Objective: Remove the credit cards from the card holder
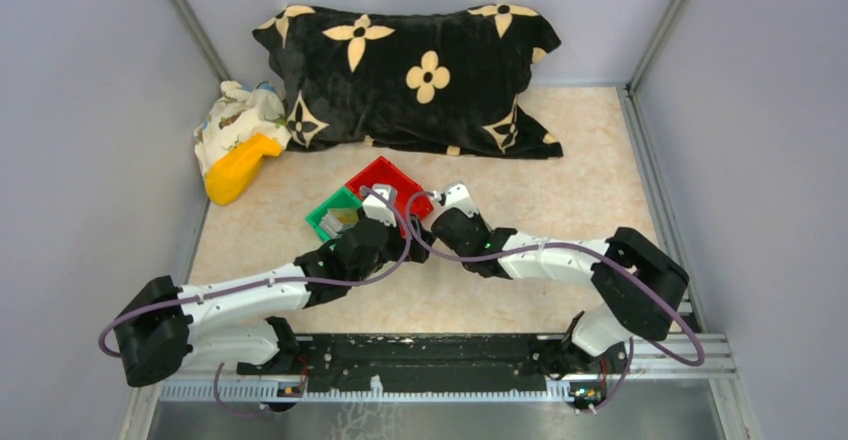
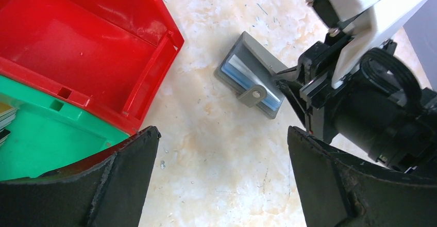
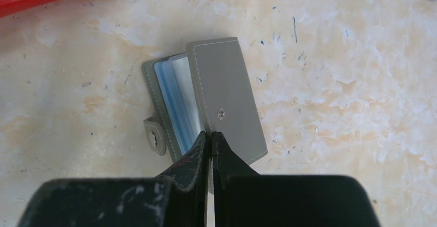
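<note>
A beige speckled table (image 1: 580, 160) with grey walls is seen from above. A red bin (image 2: 77, 46) is set near its middle, and a green bin (image 2: 51, 139) is pressed against the near left side of it. Behind the red bin, a black pillow (image 1: 420, 70) with cream flowers is laid along the back wall. Far left of the red bin, a patterned cloth (image 1: 235, 115) and a yellow object (image 1: 238, 170) are bunched together. In the top view both arms are stretched toward the red bin, and the card holder (image 3: 227, 98) is hidden beneath them.

In the wrist views the card holder is found flat on the table just right of the red bin, not touching it. It is grey and partly opened, with pale blue sleeves shown between its covers. Its long axis is lined up with the right gripper's (image 3: 211, 136) fingers, and its far short end is pointed roughly toward the red bin. A snap tab is stuck out from one long edge, on the left gripper's (image 2: 221, 134) side.

The right jaws are pinched tight on the near edge of the upper cover. The left jaws are spread wide above bare table, with nothing held between them.
</note>
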You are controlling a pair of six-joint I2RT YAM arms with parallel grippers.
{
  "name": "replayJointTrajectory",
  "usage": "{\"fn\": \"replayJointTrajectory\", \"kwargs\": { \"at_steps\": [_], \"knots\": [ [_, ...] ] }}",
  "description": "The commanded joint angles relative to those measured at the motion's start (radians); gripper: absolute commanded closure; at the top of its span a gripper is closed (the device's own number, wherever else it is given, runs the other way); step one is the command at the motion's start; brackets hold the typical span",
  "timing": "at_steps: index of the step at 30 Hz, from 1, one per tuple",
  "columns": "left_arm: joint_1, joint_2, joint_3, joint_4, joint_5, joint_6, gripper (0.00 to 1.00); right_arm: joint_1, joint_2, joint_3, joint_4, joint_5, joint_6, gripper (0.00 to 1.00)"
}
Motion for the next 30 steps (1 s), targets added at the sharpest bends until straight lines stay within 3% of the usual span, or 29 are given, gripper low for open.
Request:
{"fn": "replayJointTrajectory", "kwargs": {
  "at_steps": [1,13,16,30],
  "knots": [
    [0.002,-0.025,-0.015,0.005,-0.002,0.008,0.0,-0.035,-0.067,0.041,-0.001,-0.005,0.03,1.0],
    [0.002,-0.03,-0.018,0.012,0.016,0.008,0.0,-0.226,-0.317,-0.026,0.012,-0.38,0.132,1.0],
    [0.002,-0.021,-0.016,0.019,0.026,0.008,0.0,-0.248,-0.326,-0.017,-0.014,-0.398,0.141,1.0],
    [0.002,0.012,-0.002,0.044,0.048,0.022,0.0,-0.496,-0.354,-0.2,0.139,-0.829,0.301,1.0]
  ]
}}
